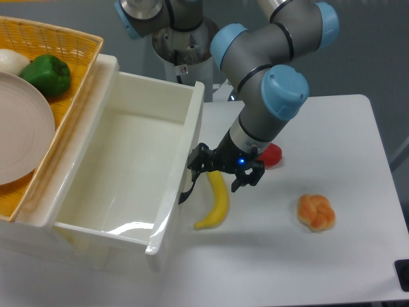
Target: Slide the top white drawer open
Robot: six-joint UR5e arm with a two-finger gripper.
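Note:
The top white drawer (192, 137) stands pulled well out of the cabinet, and its glossy inside holds nothing. Its curved black handle (186, 190) hangs on the front wall, facing the table. My gripper (217, 176) hovers just right of that front wall with its black fingers spread open. The left finger (196, 159) sits right by the top of the handle; whether it touches I cannot tell. The right finger (247, 178) is out over the table. Nothing is held between them.
A yellow banana (217, 203) lies on the table under the gripper. A red pepper (271, 154) sits behind the wrist and an orange bun (316, 212) to the right. The yellow wicker basket (70, 48) on the cabinet holds a plate (22, 134) and a green pepper (46, 75).

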